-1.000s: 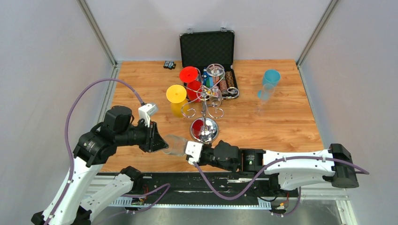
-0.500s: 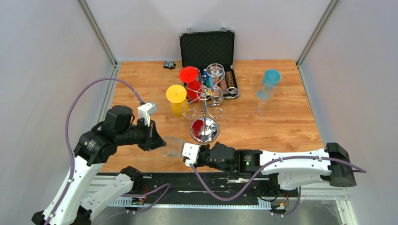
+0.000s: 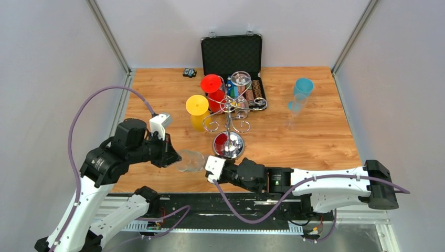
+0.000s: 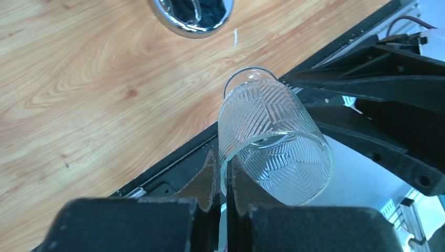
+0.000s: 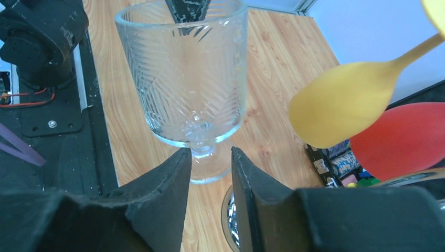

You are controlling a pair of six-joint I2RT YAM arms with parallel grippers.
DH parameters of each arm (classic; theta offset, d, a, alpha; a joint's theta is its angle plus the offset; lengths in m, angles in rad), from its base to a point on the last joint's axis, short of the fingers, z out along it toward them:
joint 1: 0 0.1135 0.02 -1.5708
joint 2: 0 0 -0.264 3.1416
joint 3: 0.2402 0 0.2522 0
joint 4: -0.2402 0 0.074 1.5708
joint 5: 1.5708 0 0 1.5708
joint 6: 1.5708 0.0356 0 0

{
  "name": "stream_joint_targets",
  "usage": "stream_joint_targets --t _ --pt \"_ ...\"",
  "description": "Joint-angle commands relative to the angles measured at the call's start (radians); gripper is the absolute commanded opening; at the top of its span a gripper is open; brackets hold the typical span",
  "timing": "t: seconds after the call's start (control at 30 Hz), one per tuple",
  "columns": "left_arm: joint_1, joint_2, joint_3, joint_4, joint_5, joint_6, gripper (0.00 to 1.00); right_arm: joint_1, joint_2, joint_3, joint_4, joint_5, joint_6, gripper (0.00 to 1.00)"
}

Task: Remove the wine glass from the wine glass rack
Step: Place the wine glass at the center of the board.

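A clear patterned wine glass (image 3: pixel 190 160) is off the rack and held on its side near the table's front edge. My left gripper (image 3: pixel 176 157) is shut on its rim; in the left wrist view the fingers (image 4: pixel 210 176) pinch the glass wall (image 4: pixel 267 131). My right gripper (image 3: pixel 211 169) is open at the foot end. In the right wrist view its gripper (image 5: pixel 210 157) flanks the stem of the glass (image 5: pixel 183 73) with gaps on both sides. The chrome wine glass rack (image 3: pixel 229 118) stands behind and holds several other glasses.
Red (image 3: pixel 211 84) and yellow (image 3: pixel 197 105) glasses and clear ones (image 3: pixel 241 79) hang on the rack, whose mirrored base (image 3: pixel 228 145) is just beyond both grippers. An open black chip case (image 3: pixel 231 52) stands at the back. A blue-topped glass (image 3: pixel 303 85) stands at the right.
My left gripper has carried the glass slightly left and away from the front edge. My right gripper has barely moved and stays at the stem.
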Motion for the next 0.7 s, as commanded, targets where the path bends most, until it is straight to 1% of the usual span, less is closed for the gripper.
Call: stream_joint_targets --t 0.0,0.13,0.23,0.47,0.53,0.67 --pt "-0.001 -0.006 0.056 0.024 -0.052 -0.014 0.00 0.002 -0.062 -0.011 0.081 0.047 0.006 0.38" --pt "0.000 0.002 0.058 0.021 -0.079 -0.011 0.00 0.001 -0.101 -0.036 0.079 0.075 0.011 0.41" --pt "-0.001 0.020 0.064 0.002 -0.159 -0.005 0.00 0.001 -0.135 -0.052 0.073 0.099 0.028 0.46" --pt "0.000 0.087 0.056 -0.001 -0.346 0.002 0.00 -0.002 -0.206 -0.068 0.039 0.176 0.101 0.53" --pt "0.000 0.111 0.053 0.009 -0.407 0.005 0.00 -0.008 -0.227 -0.065 0.012 0.198 0.138 0.54" --pt "0.002 0.171 0.047 0.033 -0.497 0.017 0.00 -0.018 -0.263 -0.034 -0.093 0.227 0.235 0.57"
